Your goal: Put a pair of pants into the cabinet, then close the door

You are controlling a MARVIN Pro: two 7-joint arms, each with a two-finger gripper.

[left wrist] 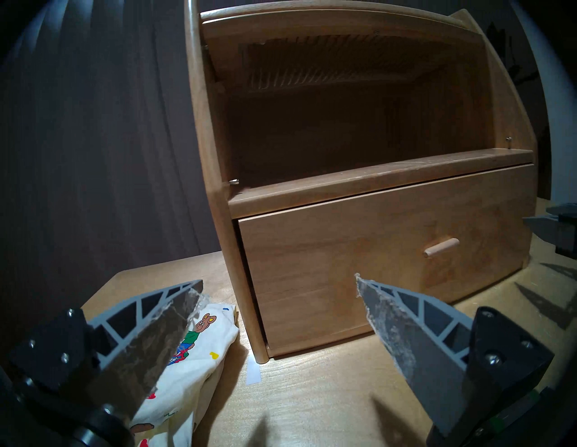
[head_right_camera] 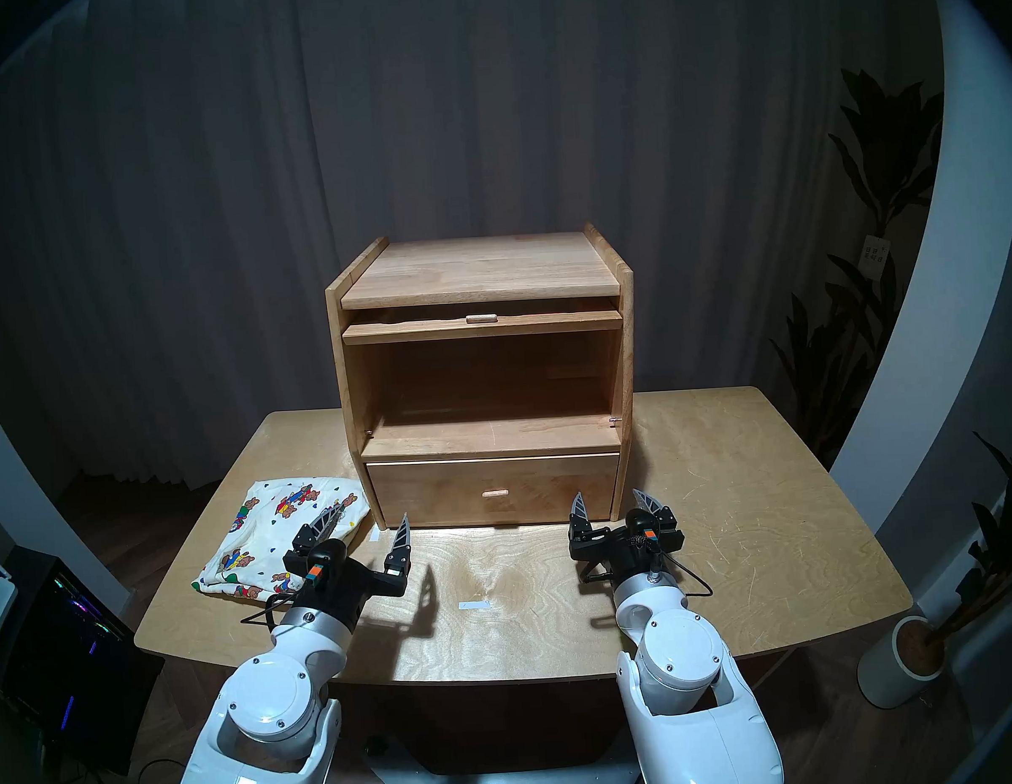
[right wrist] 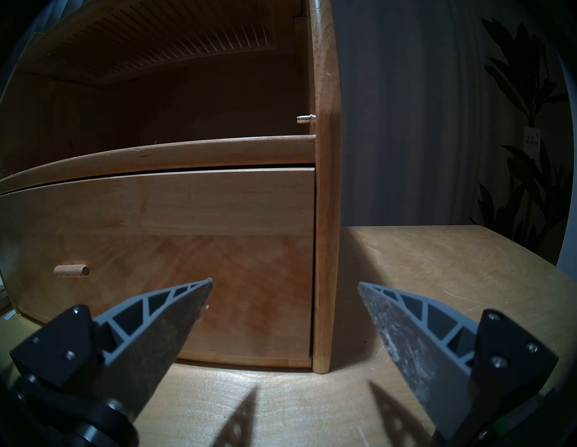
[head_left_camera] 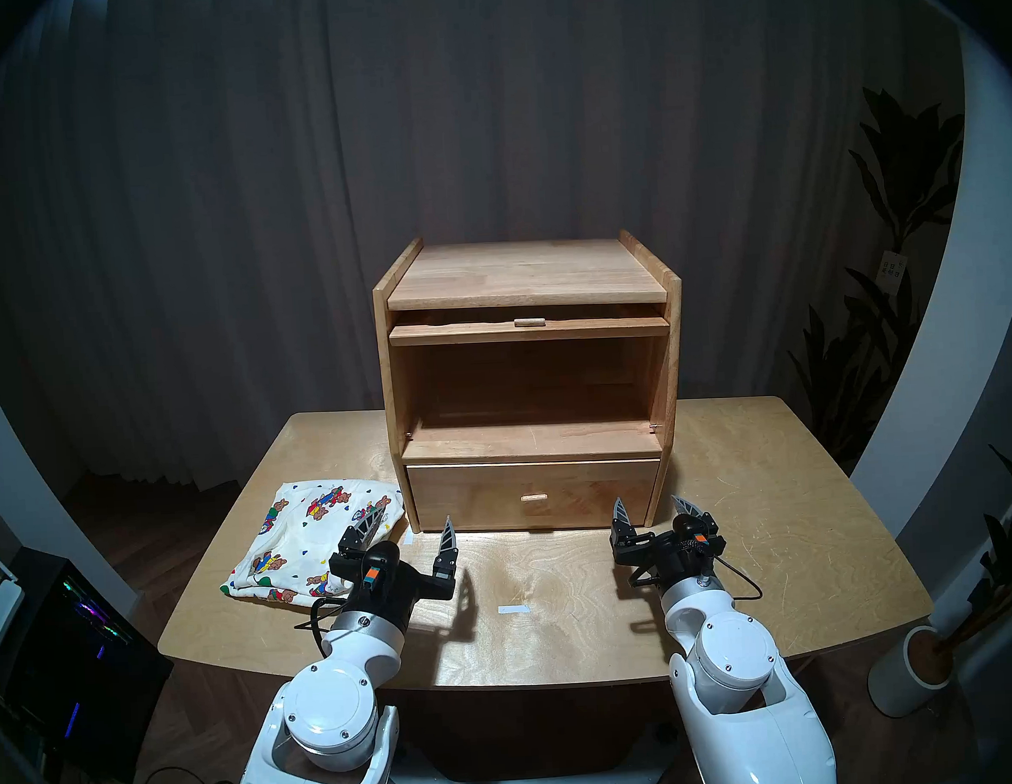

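While both grippers hover spread and empty, the pants [head_left_camera: 315,539] wait at the cabinet's [head_left_camera: 529,381] eight o'clock
Soft, light cloth: pinch a thick fold

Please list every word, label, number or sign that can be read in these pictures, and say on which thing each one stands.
Only one text can be read with certainty.
Paper tag hanging on the plant: a few printed characters, 日日是好日.
Pants: only bears and hearts, no words.
Cabinet, white tape strip on the table: no writing visible.
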